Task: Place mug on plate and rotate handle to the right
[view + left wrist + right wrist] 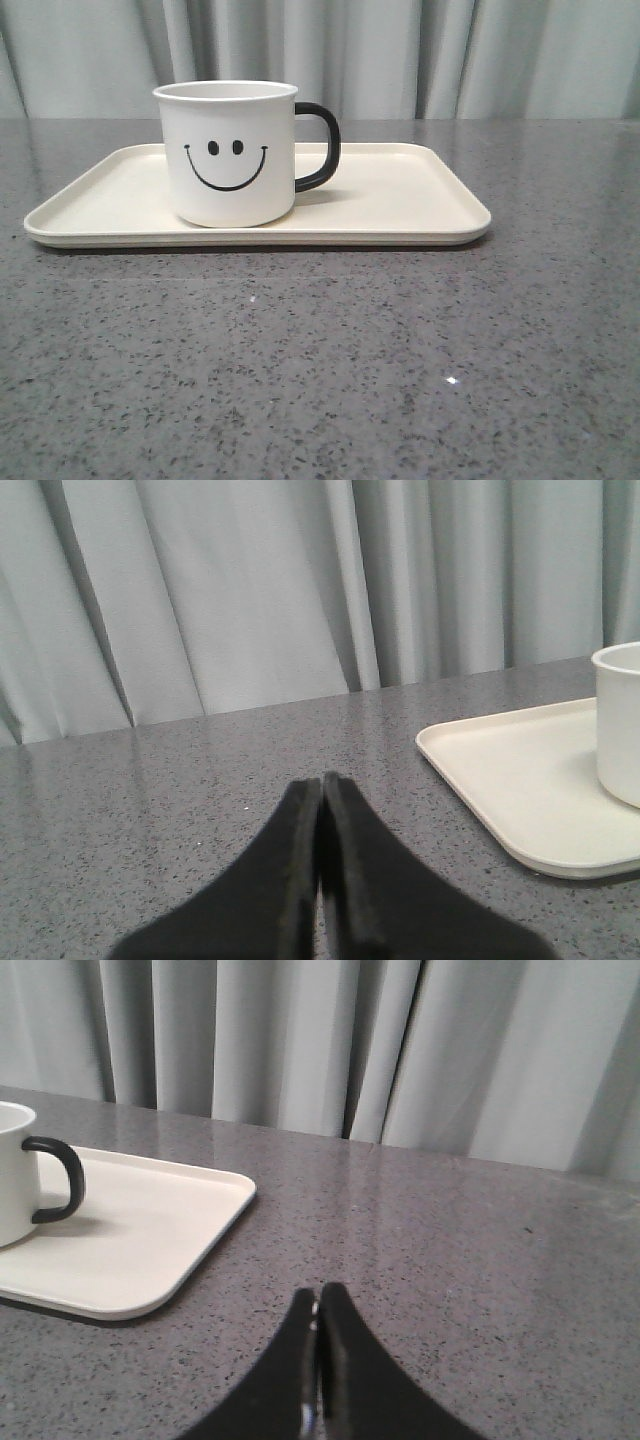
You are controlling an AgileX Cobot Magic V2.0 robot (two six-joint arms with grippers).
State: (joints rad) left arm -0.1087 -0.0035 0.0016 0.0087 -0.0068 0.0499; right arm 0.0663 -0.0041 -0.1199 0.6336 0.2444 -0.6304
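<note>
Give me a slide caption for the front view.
Smiley mug stands upright on the cream plate, black handle pointing right, on a grey speckled table.

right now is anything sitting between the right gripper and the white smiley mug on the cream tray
Nothing visible does. The shut right gripper faces bare grey speckled table, then the cream rectangular tray's rim; the white smiley mug stands there, black handle nearest.

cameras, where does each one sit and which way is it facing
Front view: low over the table, facing forward at the mug on the plate; no robot parts show.
Left wrist view: on the left arm, facing the curtain; left gripper shut, plate corner to one side.
Right wrist view: on the right arm, facing the curtain; right gripper shut, handle visible.
All three share mug and plate.
</note>
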